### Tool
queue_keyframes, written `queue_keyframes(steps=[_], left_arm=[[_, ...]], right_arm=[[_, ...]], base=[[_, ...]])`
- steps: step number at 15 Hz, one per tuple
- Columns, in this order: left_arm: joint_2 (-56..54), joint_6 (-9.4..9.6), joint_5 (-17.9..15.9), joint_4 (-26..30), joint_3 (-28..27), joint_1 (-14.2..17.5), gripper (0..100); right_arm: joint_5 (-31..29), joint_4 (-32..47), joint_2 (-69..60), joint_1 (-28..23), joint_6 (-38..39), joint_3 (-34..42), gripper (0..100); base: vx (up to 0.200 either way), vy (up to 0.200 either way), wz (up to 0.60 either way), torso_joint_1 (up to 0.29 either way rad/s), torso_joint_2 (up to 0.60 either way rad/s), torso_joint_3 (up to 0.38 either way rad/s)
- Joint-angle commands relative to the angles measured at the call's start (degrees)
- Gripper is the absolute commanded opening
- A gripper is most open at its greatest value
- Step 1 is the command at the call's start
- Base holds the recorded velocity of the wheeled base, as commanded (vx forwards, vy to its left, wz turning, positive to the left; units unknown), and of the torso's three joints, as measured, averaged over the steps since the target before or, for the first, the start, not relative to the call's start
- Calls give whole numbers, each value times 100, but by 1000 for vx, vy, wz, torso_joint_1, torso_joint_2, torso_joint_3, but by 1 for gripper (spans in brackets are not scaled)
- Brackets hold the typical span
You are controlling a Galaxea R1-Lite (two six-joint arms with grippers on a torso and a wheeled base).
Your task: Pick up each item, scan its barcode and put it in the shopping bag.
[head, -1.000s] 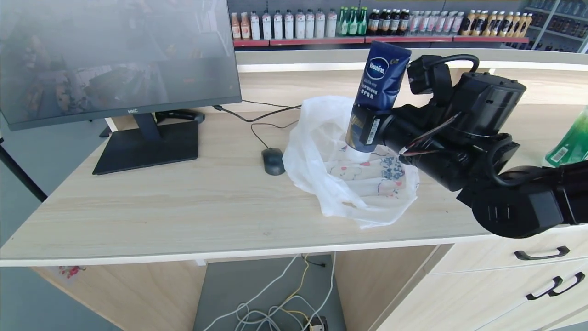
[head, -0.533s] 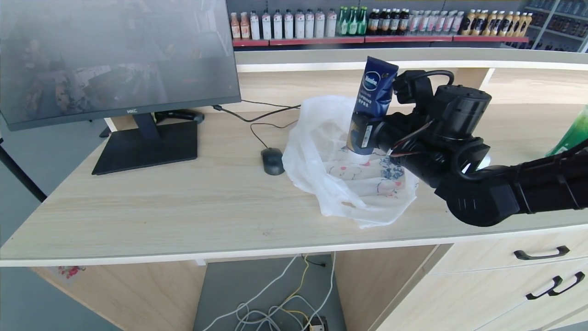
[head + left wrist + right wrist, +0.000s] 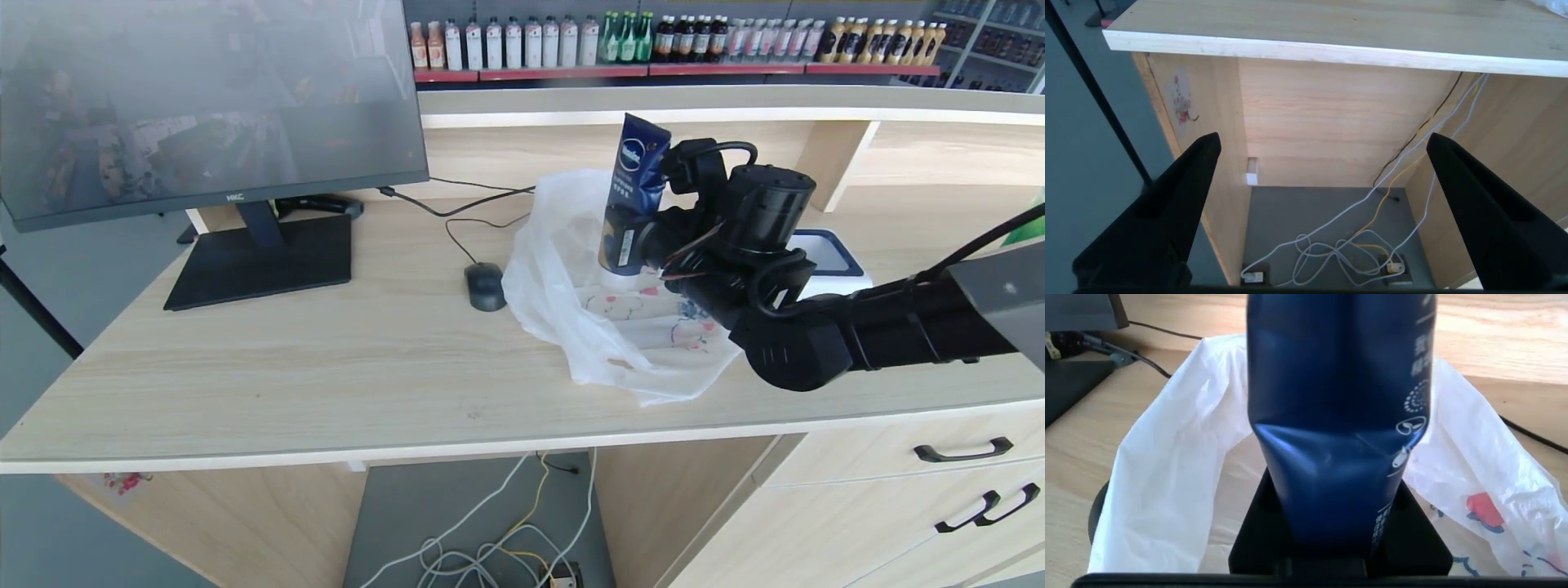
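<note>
One blue tube (image 3: 635, 167), upright, clamped low in my right gripper (image 3: 647, 238), directly above the open mouth of the shopping bag (image 3: 555, 278). Step, I judge: bagging. Next move: lower it inside, then let go.

Head camera looks down across the table (image 3: 326, 359); right wrist camera, close behind the tube (image 3: 1331, 416), faces the bag (image 3: 1167, 482) both views share; left wrist camera looks under the table's edge.
</note>
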State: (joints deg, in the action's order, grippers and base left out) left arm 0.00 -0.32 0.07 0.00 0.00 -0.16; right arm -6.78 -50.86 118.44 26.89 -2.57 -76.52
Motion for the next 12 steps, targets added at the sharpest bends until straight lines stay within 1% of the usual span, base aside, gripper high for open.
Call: queue_keyframes(steps=[1, 3, 8, 12], left_arm=[[9, -3, 1, 0, 0, -2, 100], [0, -3, 1, 0, 0, -2, 100], [0, -3, 1, 0, 0, -2, 100], [0, -3, 1, 0, 0, -2, 100]], right_arm=[[1, -117, 179, 0, -103, -100, 0], [1, -390, 293, 79, -332, -153, 0], [-8, -970, 504, 79, -420, -109, 0], [1, -1049, 548, 132, -411, -109, 0]], base=[[0, 0, 0, 0, 0, 0], [0, 0, 0, 0, 0, 0], [0, 0, 0, 0, 0, 0], [0, 0, 0, 0, 0, 0]])
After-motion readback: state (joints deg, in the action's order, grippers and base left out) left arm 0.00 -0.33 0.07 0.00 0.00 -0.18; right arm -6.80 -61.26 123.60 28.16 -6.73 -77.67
